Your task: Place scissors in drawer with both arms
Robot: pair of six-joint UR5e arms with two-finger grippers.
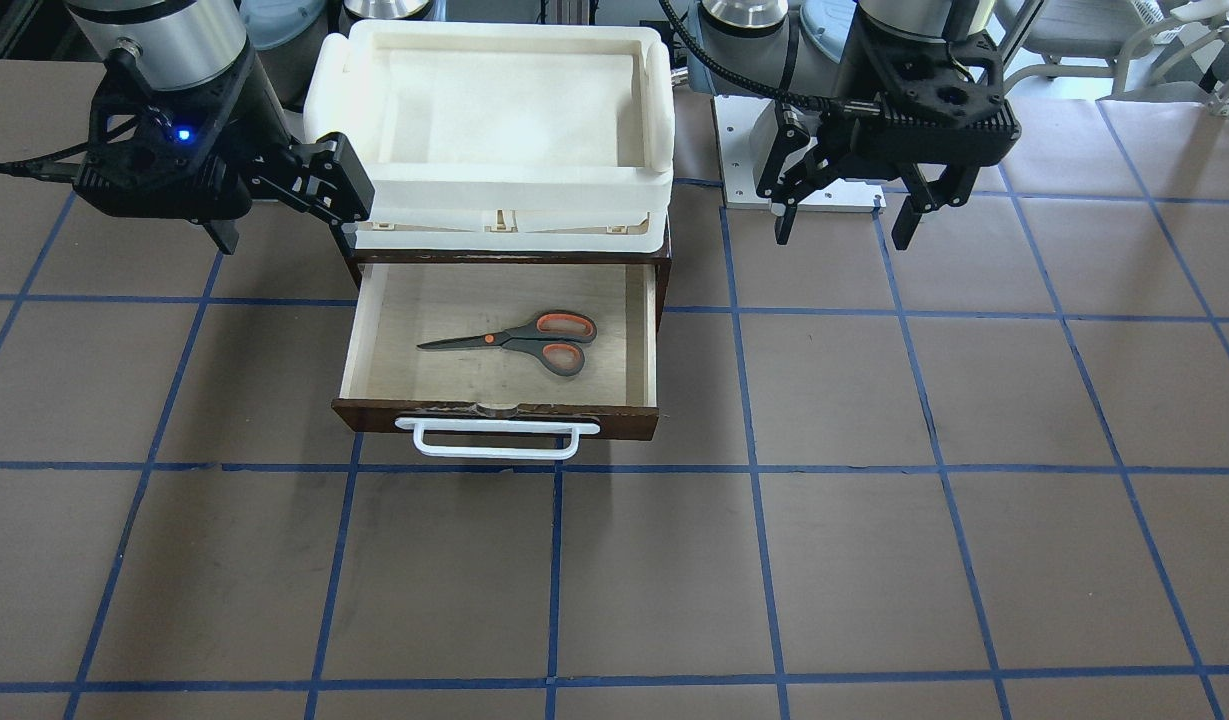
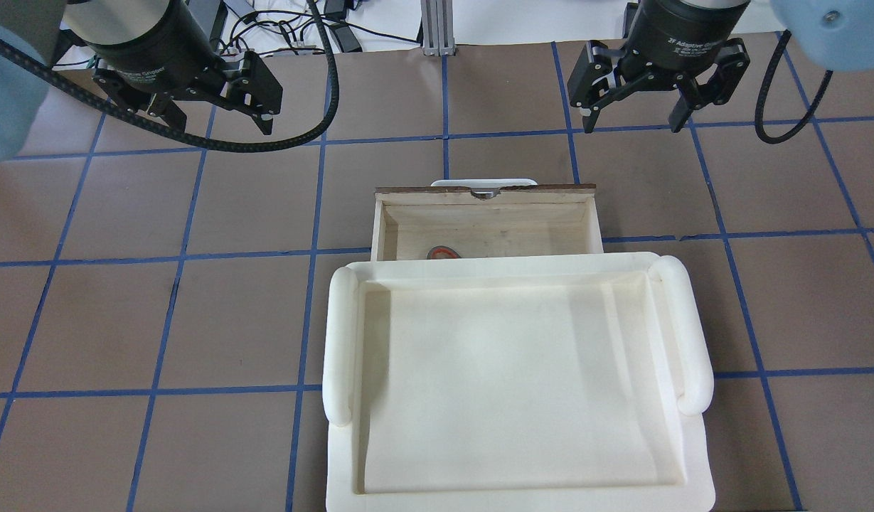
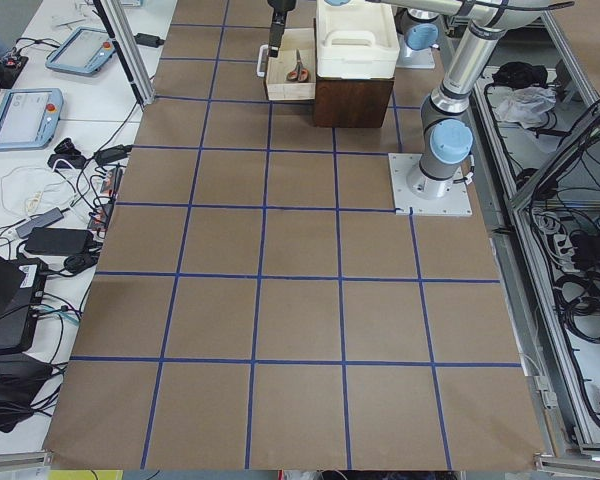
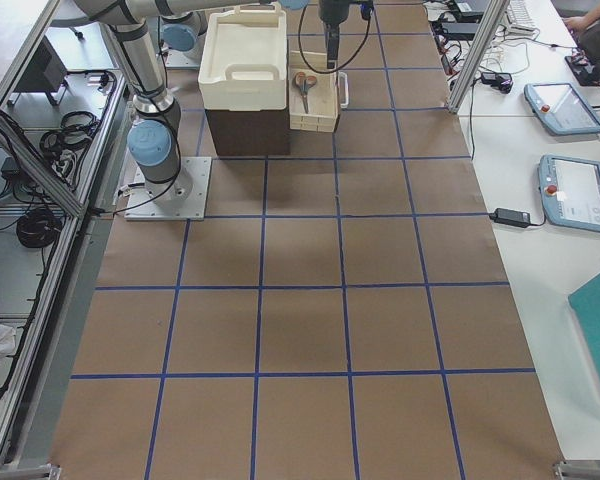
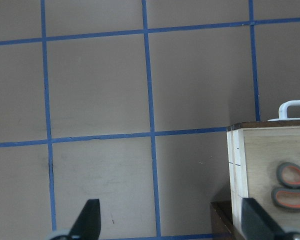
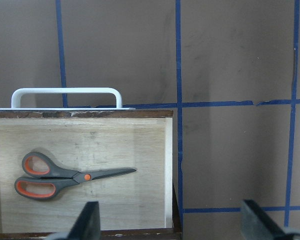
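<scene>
Overhead camera looked forward and down from behind my shoulders; the front one faced me steeply; two side cameras sat far off at the table (image 3: pixel 300 300) ends; my wrist cameras stared straight down, close, both catching the drawer (image 6: pixel 95 139) and scissors (image 6: pixel 85 176).

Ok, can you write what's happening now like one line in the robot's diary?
scissors: lying in drawer | drawer: open | left gripper: open, empty | right gripper: open, empty

The scissors (image 1: pixel 519 342) lay inside the drawer (image 1: pixel 494 417), which stuck out from under the tray (image 1: pixel 514 186). The left gripper (image 1: pixel 842 235) hung at the drawer's left side, the right gripper (image 1: pixel 284 225) at its right.
</scene>
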